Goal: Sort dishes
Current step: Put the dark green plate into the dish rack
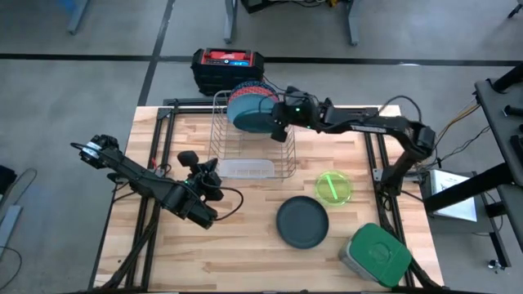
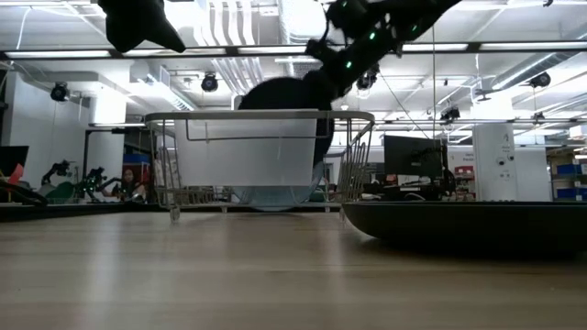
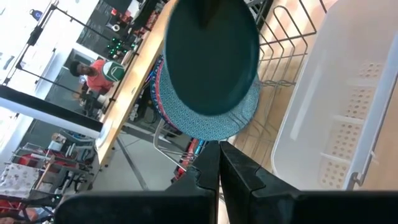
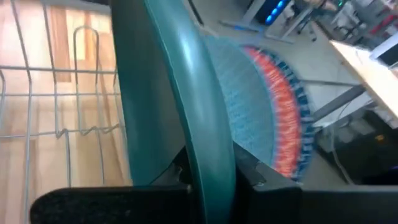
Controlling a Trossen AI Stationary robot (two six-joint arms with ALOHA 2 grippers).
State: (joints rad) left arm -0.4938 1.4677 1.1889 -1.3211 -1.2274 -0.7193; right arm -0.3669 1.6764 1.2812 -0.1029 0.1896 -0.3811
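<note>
My right gripper (image 1: 278, 122) is shut on a dark teal-green plate (image 1: 252, 122) that stands on edge over the silver wire rack (image 1: 282, 159). Behind it in the rack stand a blue-speckled plate (image 4: 249, 106) and a red-patterned plate (image 4: 283, 106), both upright. A second dark green plate (image 1: 302, 222) lies flat on the table, with the neon-green dish (image 1: 335, 186) beside it. My left gripper (image 1: 200, 163) is shut and empty, near the rack's left near corner. My right gripper pinches the plate's rim (image 4: 208, 155) between its two fingers (image 4: 249, 171), one on each face. It comes level from the table's right side. The plate (image 3: 211, 56) stands upright on edge above the rack; whether its lower edge rests in the wires I cannot tell.
A white plastic caddy (image 1: 245, 169) hangs on the rack's near side. A grey container with a green lid (image 1: 376, 255) sits at the near right corner. A red and black box (image 1: 229, 65) stands beyond the far edge. Bare wood lies at the near left.
</note>
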